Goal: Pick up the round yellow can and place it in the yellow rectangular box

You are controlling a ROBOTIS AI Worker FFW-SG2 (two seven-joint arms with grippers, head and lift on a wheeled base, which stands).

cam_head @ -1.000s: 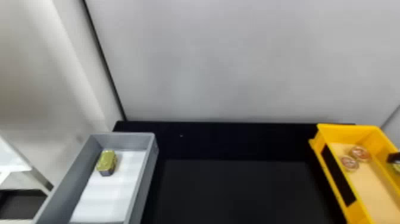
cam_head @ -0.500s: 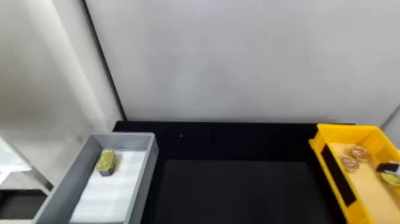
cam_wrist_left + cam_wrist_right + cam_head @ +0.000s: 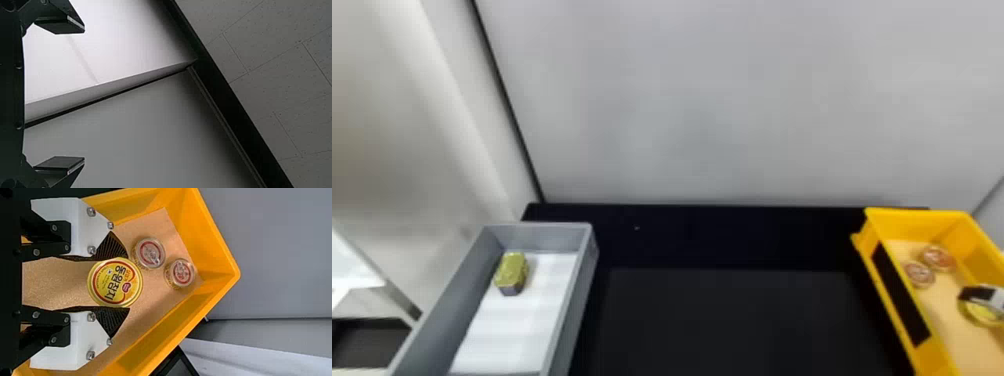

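Note:
My right gripper (image 3: 977,294) is at the right edge of the head view, inside the yellow rectangular box (image 3: 939,350), with the round yellow can (image 3: 981,312) at its fingers. In the right wrist view my right gripper (image 3: 127,283) has its black ribbed pads against opposite sides of the can (image 3: 115,282), lid facing the camera. Whether the can touches the box's lining, I cannot tell. My left gripper (image 3: 72,95), in the left wrist view, stands open in front of bare walls, nothing between its fingers.
Two small round cans with red-ringed lids (image 3: 150,253) (image 3: 182,273) lie in the box's far end, close to the held can. A grey bin (image 3: 582,300) at the left holds a yellow-topped can (image 3: 511,272). Black table (image 3: 722,320) spans between the containers.
In the head view, my right gripper and the yellow can have come in from the right edge, moving left and slightly nearer within the box. The grey bin and its can are unmoved.

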